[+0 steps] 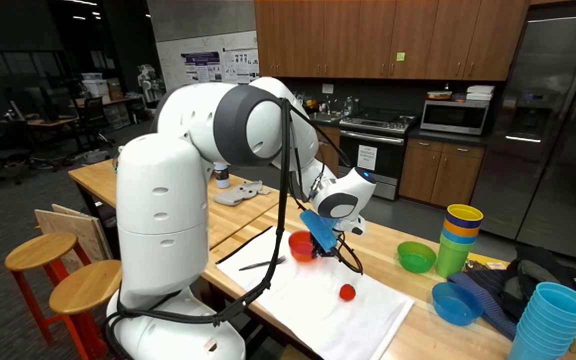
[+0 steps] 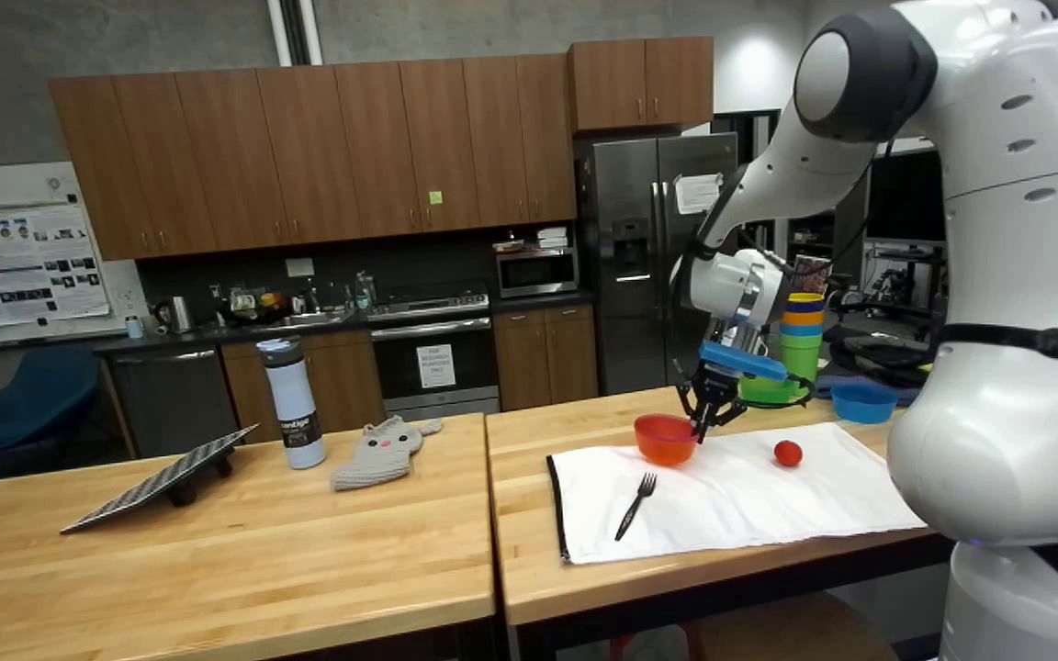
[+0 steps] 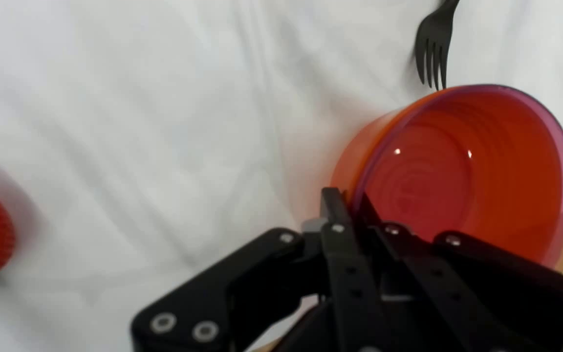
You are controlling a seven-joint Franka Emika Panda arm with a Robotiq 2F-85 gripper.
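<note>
My gripper (image 3: 349, 201) is shut on the near rim of a translucent red-orange bowl (image 3: 511, 171), with one finger inside the bowl and one outside. In both exterior views the bowl (image 2: 662, 447) is at the far-left part of a white cloth (image 2: 722, 500); whether its base touches the cloth I cannot tell. A black fork (image 3: 435, 46) lies on the cloth beside the bowl, tines toward it. Apart from the gripper, a small red ball (image 1: 347, 292) rests on the cloth, and only part of it shows at the left edge of the wrist view.
Beyond the cloth stand a green bowl (image 1: 416, 257), a blue bowl (image 1: 456, 304) and a stack of coloured cups (image 1: 455, 245). Light-blue cups (image 1: 550, 322) are stacked at the table's near right. A grey mitt (image 2: 382, 452) and a bottle (image 2: 295, 413) are on the adjoining table.
</note>
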